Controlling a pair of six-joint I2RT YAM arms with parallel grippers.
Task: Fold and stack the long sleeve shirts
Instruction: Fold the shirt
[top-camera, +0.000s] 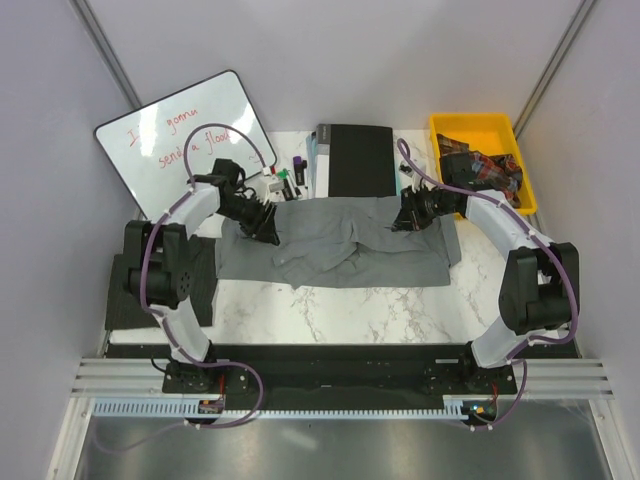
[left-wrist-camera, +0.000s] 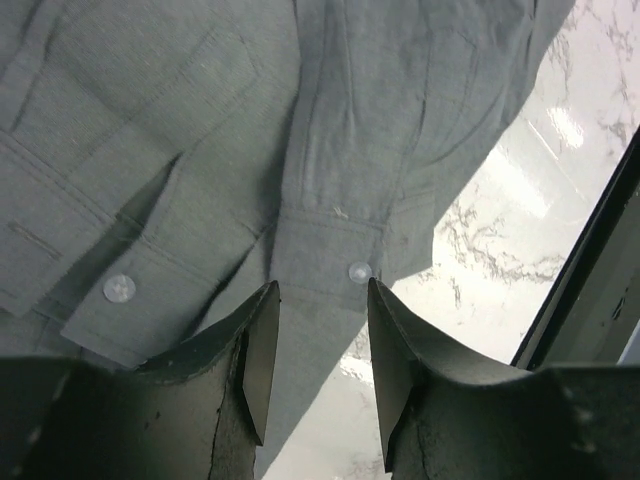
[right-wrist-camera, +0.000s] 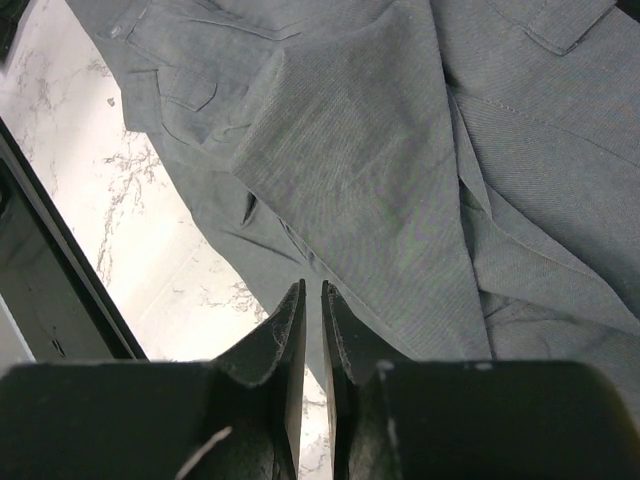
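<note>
Top external view, left to right, all placed against the shirt (top-camera: 340, 250), which lies spread crosswise on the table (top-camera: 330, 315), rumpled and not yet folded. A whiteboard (top-camera: 190, 140) leans beyond the shirt's left end. The left gripper (top-camera: 262, 222) is low over the shirt's upper left part. Its wrist view shows the jaws apart with nothing between them, straddling a cuff (left-wrist-camera: 330, 250) just by its button (left-wrist-camera: 360, 271), probably lined up to take that sleeve end. A book (top-camera: 360, 160) sits just past the shirt's far edge. The right gripper (top-camera: 408, 218) is at the shirt's upper right edge, its jaws almost together. They pinch nothing, and the cloth lies below them. A bin (top-camera: 478, 128) stands beyond the shirt's right end. I make out no second shirt.
</note>
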